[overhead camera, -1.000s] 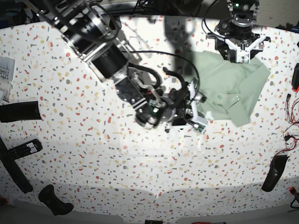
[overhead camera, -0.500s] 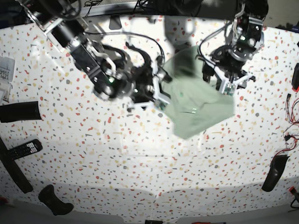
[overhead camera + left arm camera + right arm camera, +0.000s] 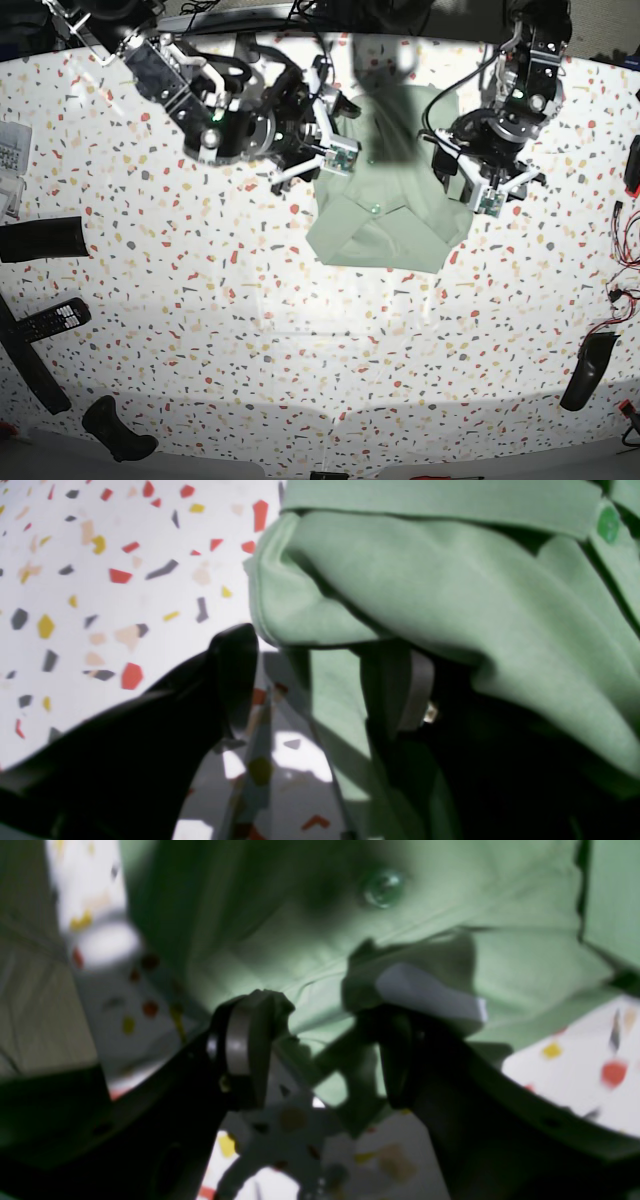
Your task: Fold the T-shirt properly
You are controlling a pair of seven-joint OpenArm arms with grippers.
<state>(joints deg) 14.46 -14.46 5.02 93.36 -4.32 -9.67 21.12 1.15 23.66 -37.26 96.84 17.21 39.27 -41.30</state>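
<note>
The pale green button-up shirt [image 3: 385, 215] lies folded in a compact bundle at the top middle of the speckled table [image 3: 300, 340]. My right gripper [image 3: 330, 140] is at the shirt's left edge. In the right wrist view [image 3: 320, 1060] its jaws stand apart with the shirt [image 3: 310, 940] and a button [image 3: 382, 887] just beyond them. My left gripper [image 3: 480, 185] is at the shirt's right edge. In the left wrist view [image 3: 325, 680] its jaws stand apart, and a fold of the shirt [image 3: 450, 590] drapes over one finger [image 3: 415, 690].
A remote control [image 3: 55, 320] and black blocks [image 3: 40, 240] lie at the left edge, with a black handle [image 3: 115, 430] at the front left. A black object [image 3: 590, 370] and cables [image 3: 625, 290] are at the right edge.
The shirt has moved left from the back right to the top middle. My right gripper went up and left to its left edge. My left gripper came down and left to its right edge.
</note>
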